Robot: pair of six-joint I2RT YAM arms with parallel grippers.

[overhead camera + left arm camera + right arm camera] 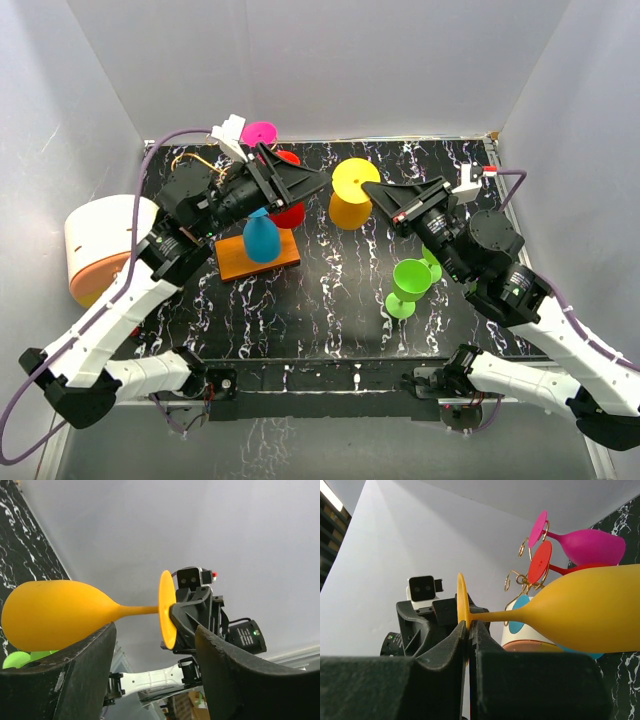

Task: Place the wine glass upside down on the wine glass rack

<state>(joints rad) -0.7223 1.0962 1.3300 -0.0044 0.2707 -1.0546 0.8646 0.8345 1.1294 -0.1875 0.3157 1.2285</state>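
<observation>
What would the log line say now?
right gripper: shut on yellow glass foot | left gripper: open | rack: pink glass, red glass, blue glass hanging

Plain white walls [330,60] enclose a black marbled tabletop [320,300].

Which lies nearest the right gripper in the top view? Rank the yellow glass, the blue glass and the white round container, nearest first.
1. Yellow wine glass: its foot is pinched in the right gripper, bowl just to the left.
2. Blue glass: further left, above the orange base.
3. White round container: farthest left.
</observation>
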